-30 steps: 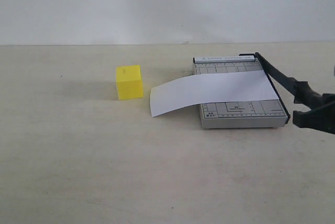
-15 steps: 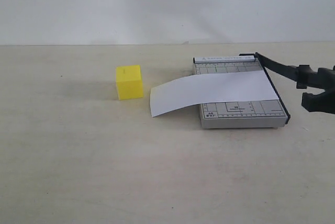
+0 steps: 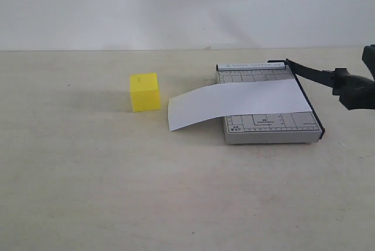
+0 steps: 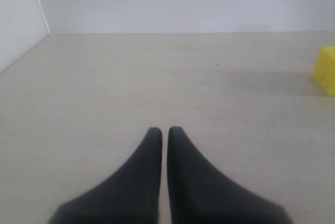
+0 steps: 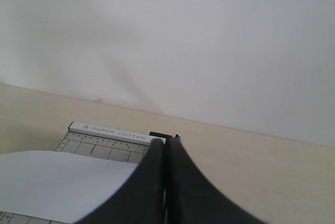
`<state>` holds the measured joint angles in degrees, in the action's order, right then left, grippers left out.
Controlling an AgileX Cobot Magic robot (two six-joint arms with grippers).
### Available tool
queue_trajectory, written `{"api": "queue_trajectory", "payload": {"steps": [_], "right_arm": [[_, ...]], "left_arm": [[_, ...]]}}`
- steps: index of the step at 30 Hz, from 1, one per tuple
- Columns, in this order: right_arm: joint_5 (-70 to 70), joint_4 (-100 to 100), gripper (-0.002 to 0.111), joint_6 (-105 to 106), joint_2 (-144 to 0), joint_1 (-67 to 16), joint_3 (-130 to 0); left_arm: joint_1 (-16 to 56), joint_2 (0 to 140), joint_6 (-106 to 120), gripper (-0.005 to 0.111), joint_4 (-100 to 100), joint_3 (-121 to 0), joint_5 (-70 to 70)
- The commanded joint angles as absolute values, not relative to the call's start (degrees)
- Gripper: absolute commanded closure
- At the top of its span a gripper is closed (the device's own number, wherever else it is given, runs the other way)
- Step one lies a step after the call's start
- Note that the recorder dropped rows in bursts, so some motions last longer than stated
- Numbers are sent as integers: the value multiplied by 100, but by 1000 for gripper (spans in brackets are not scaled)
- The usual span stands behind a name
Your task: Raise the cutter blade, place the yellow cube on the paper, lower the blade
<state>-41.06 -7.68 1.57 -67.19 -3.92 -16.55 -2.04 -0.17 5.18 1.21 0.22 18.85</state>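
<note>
The right gripper (image 3: 350, 90) is shut on nothing, by the thick handle end of the cutter blade (image 3: 310, 74). The blade slopes up from its hinge (image 3: 287, 62) at the board's far right corner, clear of the board (image 3: 269, 123). In the right wrist view the fingers look pressed almost together, with only a thin slit between them. The left gripper (image 4: 164, 135) has its tips pressed together and holds nothing, low over the bare table (image 3: 88, 192). The yellow cube (image 3: 145, 91) sits on the table, left of the board and just beside the free end of the paper (image 3: 234, 103), not touching it. The paper lies across the board and overhangs its left edge in a soft curve. The blade is probably stiff and swings only about its hinge, so the handle end is the sensible hold, away from the cutting edge. The cube looks rigid and light, with plain, possibly slick faces, best pinched squarely across two opposite sides. The paper is thin and loose and could slide or buckle if nudged, so the cube wants setting straight down where the board backs it.
</note>
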Motion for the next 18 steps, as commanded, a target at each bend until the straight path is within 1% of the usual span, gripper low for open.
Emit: {"api": "queue_trajectory", "payload": {"steps": [1,7,8,10,12,15,16,18], "right_arm": [[-4064,-806,108,214,-6705,-399,-1668],[-4178,-806,108,240,-6705,-399,-1668],[-4207,-806,106,256,-6705,-399,-1668],[-4218,-806,96,307,-6705,-399,-1668],[-4218,-806,80,333,-6697,-399,-1668],[-4231,-806,61,356,-6687,-399,-1668],[-4243,-806,59,356,-6662,-399,-1668],[-4323,-806,58,356,-6549,-399,-1668]], "left_arm": [[-220,0,469,102,120,0,1795],[-220,0,469,102,120,0,1795],[-220,0,469,102,120,0,1795],[-220,0,469,102,120,0,1795],[-220,0,469,102,120,0,1795],[-220,0,469,102,120,0,1795],[-220,0,469,102,120,0,1795],[-220,0,469,102,120,0,1795]]}}
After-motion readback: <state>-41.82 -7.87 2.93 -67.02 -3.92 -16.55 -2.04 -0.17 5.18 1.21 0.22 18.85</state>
